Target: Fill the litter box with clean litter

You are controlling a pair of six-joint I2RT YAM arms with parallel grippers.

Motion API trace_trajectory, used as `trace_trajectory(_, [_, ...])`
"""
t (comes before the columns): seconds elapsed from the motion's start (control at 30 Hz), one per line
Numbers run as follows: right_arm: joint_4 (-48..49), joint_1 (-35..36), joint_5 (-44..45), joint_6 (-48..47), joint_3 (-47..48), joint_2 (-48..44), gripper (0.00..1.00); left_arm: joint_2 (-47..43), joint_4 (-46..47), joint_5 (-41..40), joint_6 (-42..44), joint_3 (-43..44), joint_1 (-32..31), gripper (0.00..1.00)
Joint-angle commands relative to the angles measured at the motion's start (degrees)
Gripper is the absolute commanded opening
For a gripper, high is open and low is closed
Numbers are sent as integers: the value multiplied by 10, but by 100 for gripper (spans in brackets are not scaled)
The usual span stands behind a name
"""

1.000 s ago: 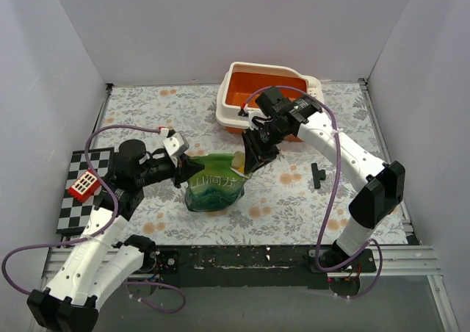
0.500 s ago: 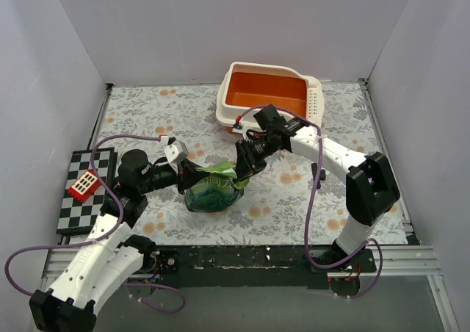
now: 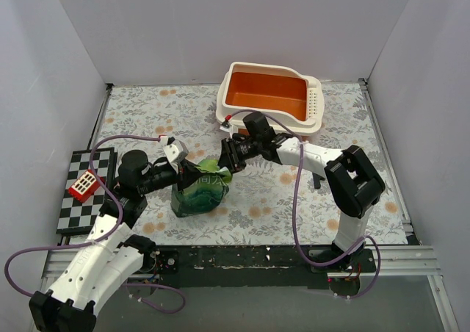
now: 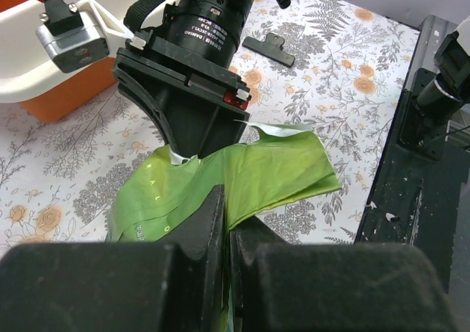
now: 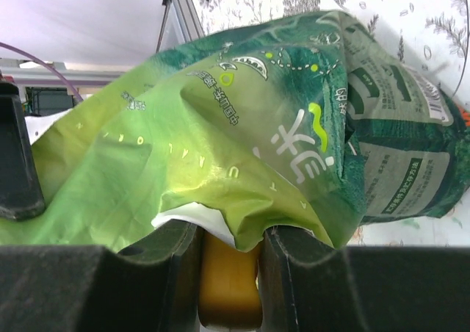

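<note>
1. You are holding the green bag (image 3: 197, 191) upright around the middle of the bench, toward the near edge. Your left gripper (image 4: 226, 213) is pinching the bag's top flap, jaws almost together on the foil.
2. Your right gripper (image 5: 229, 245) is clamping narrowly on the yellow-orange scoop (image 5: 229, 291), apparently by its handle, and is reaching under the flap at the bag's mouth.
3. The litter box (image 3: 266, 94) is sitting at the far edge, right of centre, well apart from the bag. Its orange floor is showing bare, so no filling looks done.
4. The clean litter is not showing in any view; presumably it is lying inside the bag.
5. You are, I judge, working on the first scoopful. Loading, carrying, tipping and repeating are all remaining.
</note>
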Motion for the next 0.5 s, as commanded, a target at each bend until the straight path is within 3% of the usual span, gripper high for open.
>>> trace_trajectory(0.0, [159, 31, 17, 62, 6, 5, 1, -2, -20, 12, 5, 8, -12, 0])
trace_trajectory(0.47, [77, -19, 5, 19, -74, -149, 1, -24, 16, -26, -8, -32, -14, 0])
